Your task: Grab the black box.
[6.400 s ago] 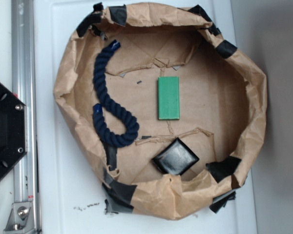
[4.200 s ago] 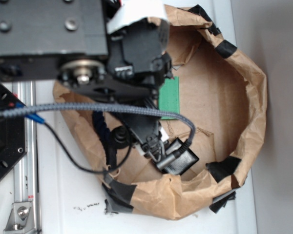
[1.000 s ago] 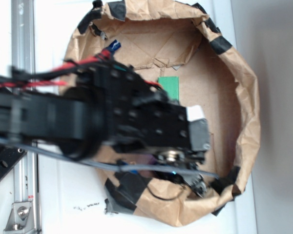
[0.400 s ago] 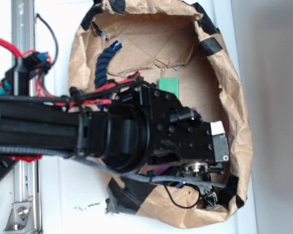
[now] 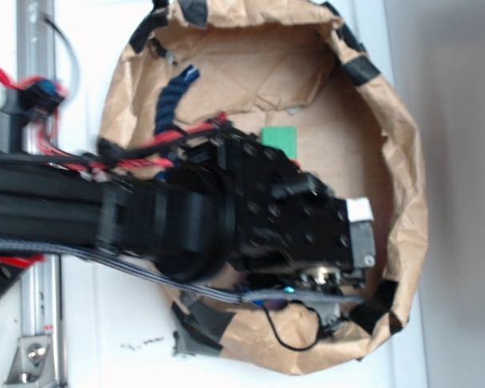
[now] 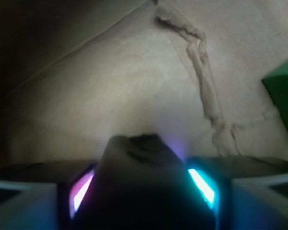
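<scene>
Black box (image 6: 144,182) fills the bottom middle of my wrist view, a dark, blurry lump sitting right between the two gripper (image 6: 143,187) fingers (image 6: 24,201). A purple glow shows along its 9 o'clock side and a cyan one along its 3 o'clock side. The fingers sit tight against both flanks as far as I can see, so I'd call it clamped on the box. Behind it there's creased brown paper (image 6: 134,86), and a corner of the green block (image 6: 284,91) pokes in at 3 o'clock, well apart from the box.

Over on the exterior view the arm (image 5: 186,218) comes in from 9 o'clock and covers most of the paper bowl (image 5: 404,162), which sits on the white tabletop (image 5: 105,323). From this angle I can't see the box at all; the wrist housing hides that spot near the bowl's 5 o'clock rim. Only the top end of the green block (image 5: 280,137) shows above the arm, and a bit of navy rope (image 5: 171,97) sticks out toward 11 o'clock. Black tape patches (image 5: 357,69) dot the rim.
</scene>
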`<state>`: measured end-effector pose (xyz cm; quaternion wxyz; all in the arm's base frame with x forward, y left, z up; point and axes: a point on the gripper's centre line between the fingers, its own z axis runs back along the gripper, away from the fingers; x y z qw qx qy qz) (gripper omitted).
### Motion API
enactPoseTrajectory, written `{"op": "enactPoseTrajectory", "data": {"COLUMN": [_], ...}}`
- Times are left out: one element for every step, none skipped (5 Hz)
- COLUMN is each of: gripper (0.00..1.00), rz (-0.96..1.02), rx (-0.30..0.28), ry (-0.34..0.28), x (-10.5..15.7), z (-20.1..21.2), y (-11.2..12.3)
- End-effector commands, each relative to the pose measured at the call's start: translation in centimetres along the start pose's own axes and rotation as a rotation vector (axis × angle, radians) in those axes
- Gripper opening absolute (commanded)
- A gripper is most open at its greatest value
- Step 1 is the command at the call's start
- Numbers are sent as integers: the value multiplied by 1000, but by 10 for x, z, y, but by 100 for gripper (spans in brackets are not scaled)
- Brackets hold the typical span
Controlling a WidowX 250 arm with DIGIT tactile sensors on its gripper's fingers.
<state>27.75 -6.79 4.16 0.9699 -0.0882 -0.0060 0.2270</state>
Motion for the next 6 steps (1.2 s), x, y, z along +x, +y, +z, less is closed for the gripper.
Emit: {"op": "enactPoseTrajectory", "data": {"gripper": [0, 0, 0, 0, 0, 0], "rz": [-80, -222, -235, -249, -242, -235], "rx": [41, 92, 148, 122, 102, 135], "ry": [-240, -260, -253, -160, -138, -152], "x": [19, 22, 23, 25, 27, 33], "z": [79, 106, 135, 133, 131, 126], "y": [53, 72, 75, 63, 52, 44]}}
